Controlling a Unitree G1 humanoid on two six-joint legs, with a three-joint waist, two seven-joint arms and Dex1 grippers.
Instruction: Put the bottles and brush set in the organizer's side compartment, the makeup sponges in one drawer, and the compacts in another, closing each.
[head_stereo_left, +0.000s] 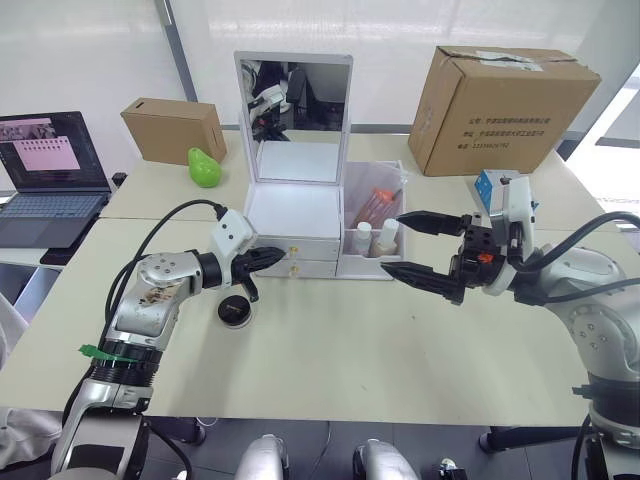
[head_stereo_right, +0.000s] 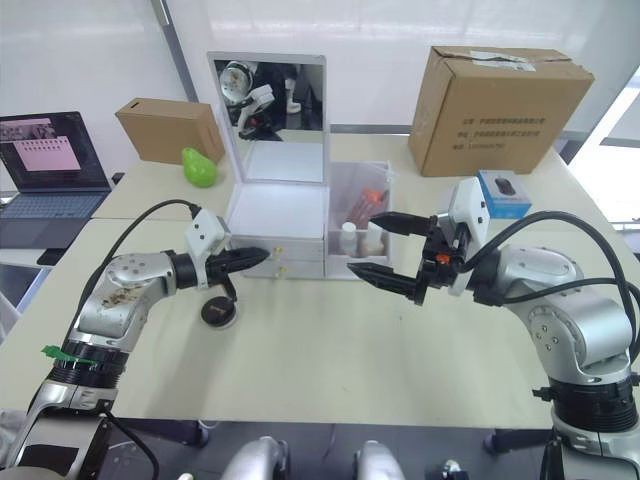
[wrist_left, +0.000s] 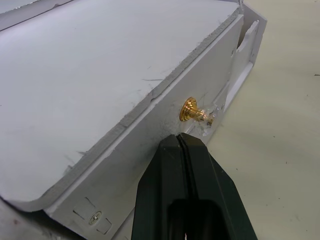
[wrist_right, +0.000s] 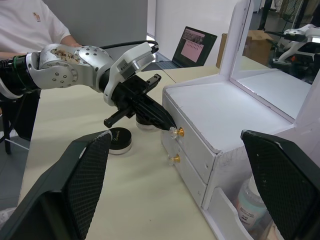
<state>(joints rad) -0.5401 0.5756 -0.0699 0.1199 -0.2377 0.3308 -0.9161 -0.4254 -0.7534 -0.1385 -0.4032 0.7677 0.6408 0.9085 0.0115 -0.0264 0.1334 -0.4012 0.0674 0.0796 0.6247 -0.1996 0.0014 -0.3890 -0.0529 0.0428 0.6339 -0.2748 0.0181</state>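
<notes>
Left claw (head_stereo_left: 272, 257) pinched closed, empty, tips probably touching the white organizer's upper small gold knob (wrist_left: 189, 109) at its left side; right claw (head_stereo_left: 415, 245) wide open, empty.

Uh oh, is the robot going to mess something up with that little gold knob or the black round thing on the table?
Maybe. The left gripper is shut with its tips at the upper drawer's gold knob, beside it rather than around it, so a pull might slip off. A hard push could slide the light organizer backward. One compact lies on the table under that arm and could get knocked away.
</notes>
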